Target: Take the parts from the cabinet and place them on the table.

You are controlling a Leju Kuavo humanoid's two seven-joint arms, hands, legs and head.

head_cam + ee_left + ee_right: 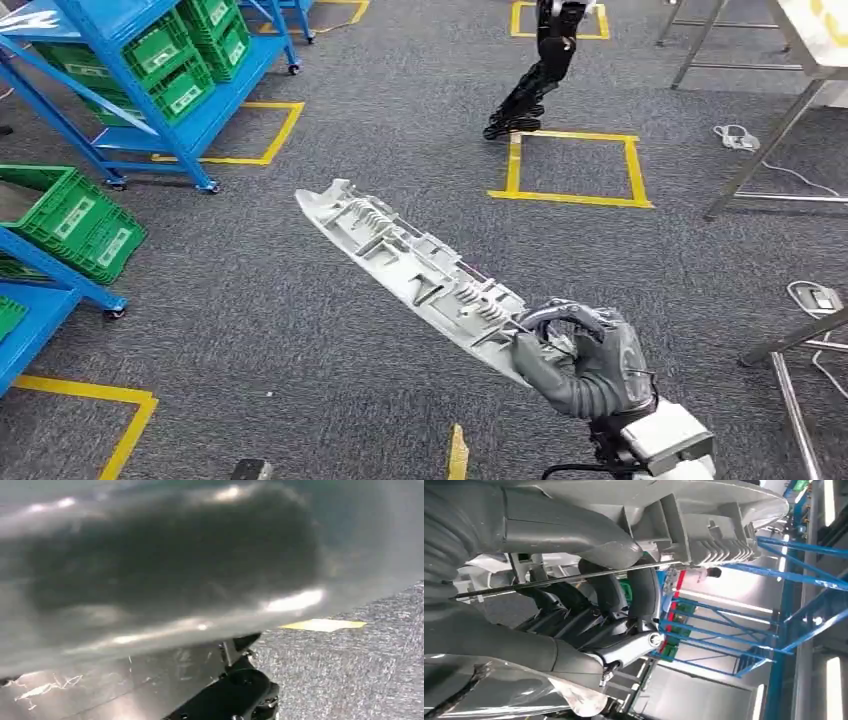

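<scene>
We grip the part [425,275] in our right hand [580,365], low and close in the head view, fingers curled round one end of it. It is a long, pale grey moulding with ribs and clips along its open face, and it sticks out from the hand up and to the left, over the grey carpet, touching nothing else. In the right wrist view the thumb [569,530] lies across the moulding and the dark fingers [599,595] wrap under it, with a thin metal rod running past them. Of our left hand we cannot tell whether it is open or closed: its wrist view is a grey blur with a bit of carpet and a yellow floor mark.

We judge this to be the carrying step: part out of the cabinet, not yet set down. Since we hold it by one end, the far tip will swing wide on any turn, so we should turn slowly and keep the wrist steady; a slip in the hand seems the main risk.

Further off, blue racks [150,110] with green crates [75,220] stand to the left, near enough for the free tip to catch, so we keep it away from them. Yellow squares [575,165] mark the floor ahead. To the right, metal legs [765,140] of a bench show at the edge; we likely need to head that way, and lower the part flat.
</scene>
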